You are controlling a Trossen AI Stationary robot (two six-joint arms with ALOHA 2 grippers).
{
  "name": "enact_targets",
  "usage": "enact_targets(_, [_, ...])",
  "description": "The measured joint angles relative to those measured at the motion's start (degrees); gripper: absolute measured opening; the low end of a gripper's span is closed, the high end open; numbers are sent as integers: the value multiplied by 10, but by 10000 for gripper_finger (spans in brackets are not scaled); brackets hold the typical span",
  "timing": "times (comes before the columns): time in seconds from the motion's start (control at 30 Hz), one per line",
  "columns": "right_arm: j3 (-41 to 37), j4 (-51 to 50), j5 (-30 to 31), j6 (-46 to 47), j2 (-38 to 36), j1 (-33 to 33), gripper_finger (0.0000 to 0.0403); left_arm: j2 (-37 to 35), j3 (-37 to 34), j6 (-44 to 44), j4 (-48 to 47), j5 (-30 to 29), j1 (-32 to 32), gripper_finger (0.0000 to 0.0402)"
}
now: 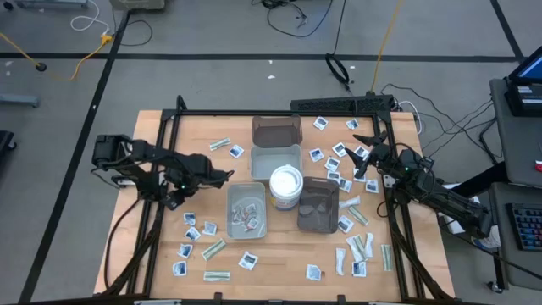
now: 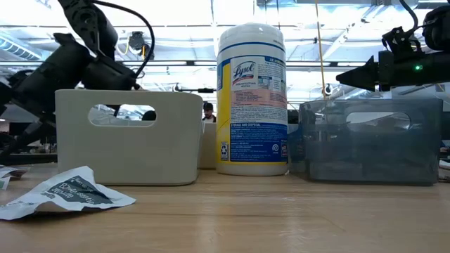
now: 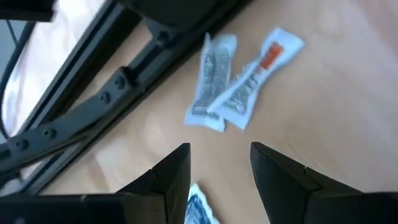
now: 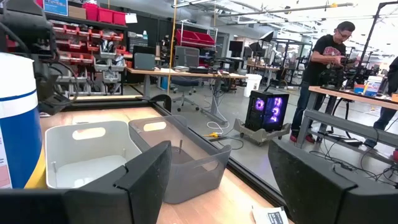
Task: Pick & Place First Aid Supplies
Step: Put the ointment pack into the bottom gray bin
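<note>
Right gripper [image 4: 217, 180]: fingers spread wide apart, nothing between them. Beyond the fingers, a dark translucent tray [image 4: 186, 158] stands just beside a pale grey tray [image 4: 87, 155]. A white packet [image 4: 273, 216] lies near the dark tray; a person [image 4: 326, 68] stands in the room behind it.

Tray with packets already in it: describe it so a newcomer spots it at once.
Start at the round white tub in the middle of the table. The light grey tray sits just to its left and a little nearer the front edge. It is the only tray with packets lying inside.
</note>
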Motion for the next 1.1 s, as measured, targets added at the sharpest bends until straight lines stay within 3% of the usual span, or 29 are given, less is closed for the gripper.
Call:
enact_targets(0.2, [0, 0, 0, 0, 0, 0, 263, 0, -4, -25, -16, -66, -25, 172])
enact_targets(0.43, [0, 0, 0, 0, 0, 0, 263, 0, -30, -46, -11, -72, -41, 172])
enact_targets(0.87, [0, 0, 0, 0, 0, 0, 263, -1, -69, -55, 88, -122, -64, 172])
enact_targets(1.1, [0, 0, 0, 0, 0, 0, 263, -1, -70, -49, 97, -135, -76, 114])
